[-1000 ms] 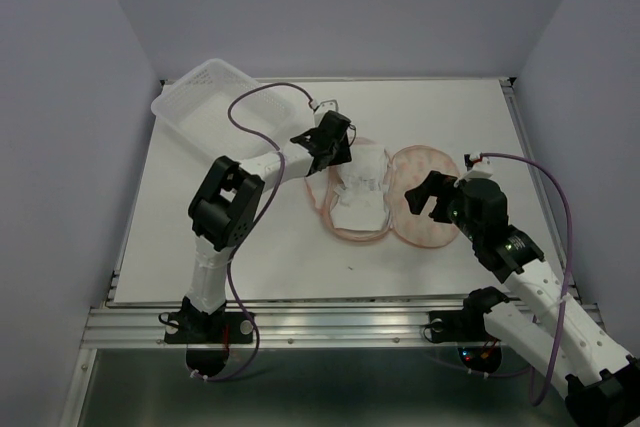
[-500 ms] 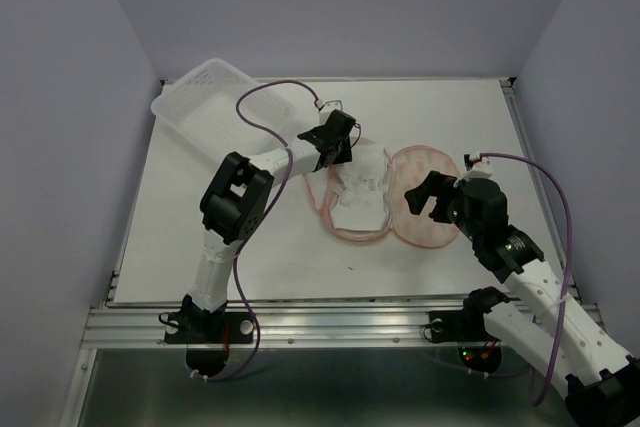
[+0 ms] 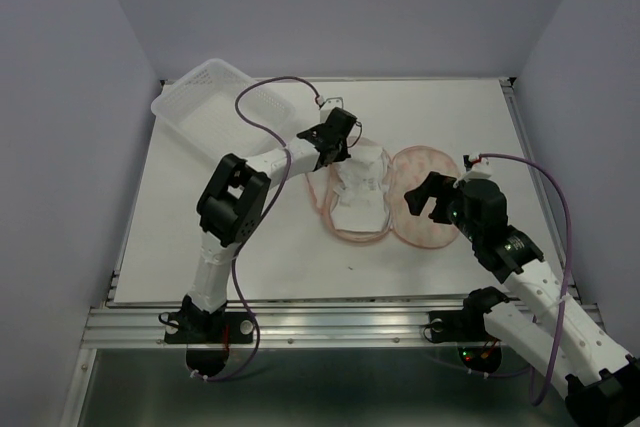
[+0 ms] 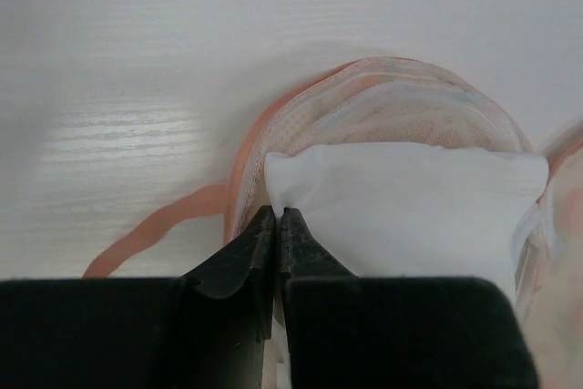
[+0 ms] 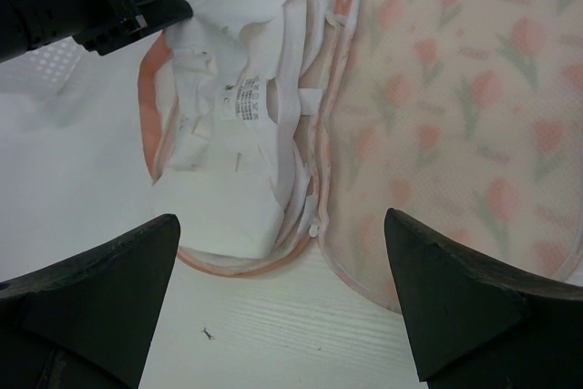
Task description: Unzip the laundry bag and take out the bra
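The laundry bag (image 3: 425,235) lies unzipped and spread flat at mid-table. Its right half (image 5: 455,116) shows orange-red motifs. Its left half (image 4: 401,88) holds the white bra (image 3: 360,195), which also shows in the left wrist view (image 4: 410,198) and the right wrist view (image 5: 232,161). My left gripper (image 3: 343,152) is at the bag's far left end, shut (image 4: 277,214) on the bra's corner. My right gripper (image 3: 426,201) is open and empty, hovering (image 5: 281,225) over the bag's right half. The thin pink loop (image 4: 155,230) lies on the table to the left.
A clear plastic tray (image 3: 210,102) sits at the back left corner. The left arm's black gripper (image 5: 82,2) reaches over the bag's far left side. White tabletop (image 3: 245,256) surrounds the bag, and walls close in both sides.
My left gripper has shifted slightly toward the back right, and has closed on the bra's far corner. The right arm has not moved.
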Controlling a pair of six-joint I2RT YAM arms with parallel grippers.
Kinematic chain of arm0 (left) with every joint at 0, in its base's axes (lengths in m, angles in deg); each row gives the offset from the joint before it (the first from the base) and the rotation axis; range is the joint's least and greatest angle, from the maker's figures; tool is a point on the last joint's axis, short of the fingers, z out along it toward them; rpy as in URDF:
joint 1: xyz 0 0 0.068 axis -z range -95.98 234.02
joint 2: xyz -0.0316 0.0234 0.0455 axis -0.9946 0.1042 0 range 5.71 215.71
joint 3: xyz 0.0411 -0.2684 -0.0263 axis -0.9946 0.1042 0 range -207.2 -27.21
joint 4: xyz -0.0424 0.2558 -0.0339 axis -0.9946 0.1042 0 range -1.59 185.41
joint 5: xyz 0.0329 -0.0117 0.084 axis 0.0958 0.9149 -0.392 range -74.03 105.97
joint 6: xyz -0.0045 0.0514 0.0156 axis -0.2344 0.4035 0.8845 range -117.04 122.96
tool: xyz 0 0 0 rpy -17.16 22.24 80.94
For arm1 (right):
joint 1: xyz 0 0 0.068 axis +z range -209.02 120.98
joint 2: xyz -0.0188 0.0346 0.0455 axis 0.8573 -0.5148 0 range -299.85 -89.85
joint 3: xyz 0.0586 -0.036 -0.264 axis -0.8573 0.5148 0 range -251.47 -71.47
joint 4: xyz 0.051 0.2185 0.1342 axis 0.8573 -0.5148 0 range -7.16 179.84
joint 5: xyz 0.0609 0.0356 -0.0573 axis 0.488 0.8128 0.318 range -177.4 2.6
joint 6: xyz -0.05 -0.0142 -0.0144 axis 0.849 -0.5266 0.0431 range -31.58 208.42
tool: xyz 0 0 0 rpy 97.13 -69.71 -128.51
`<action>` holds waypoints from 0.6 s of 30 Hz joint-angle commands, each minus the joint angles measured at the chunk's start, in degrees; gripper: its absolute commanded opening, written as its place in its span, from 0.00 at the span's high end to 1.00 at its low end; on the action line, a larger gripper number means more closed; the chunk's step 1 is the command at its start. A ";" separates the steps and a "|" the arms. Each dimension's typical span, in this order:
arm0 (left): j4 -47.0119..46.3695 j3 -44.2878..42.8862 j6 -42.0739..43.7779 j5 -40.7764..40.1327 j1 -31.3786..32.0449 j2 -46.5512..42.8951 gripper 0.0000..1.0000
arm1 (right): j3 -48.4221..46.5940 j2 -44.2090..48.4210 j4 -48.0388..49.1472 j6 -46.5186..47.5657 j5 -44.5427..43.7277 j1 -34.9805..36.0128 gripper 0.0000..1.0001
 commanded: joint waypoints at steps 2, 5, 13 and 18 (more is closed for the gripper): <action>-0.12 0.01 1.26 -2.21 1.01 -8.50 1.00 | -0.08 0.35 3.54 0.77 0.72 -0.26 0.00; -0.21 0.45 1.35 -2.38 1.44 -10.26 1.00 | -0.16 0.35 3.54 0.77 0.64 -0.26 0.00; -2.14 2.21 2.49 -1.15 1.88 -9.39 0.98 | -0.08 -0.35 3.63 0.60 0.99 -0.26 0.00; -3.46 2.04 1.70 -0.27 1.88 -5.35 0.90 | -0.08 -0.27 3.63 0.60 0.99 -0.26 0.00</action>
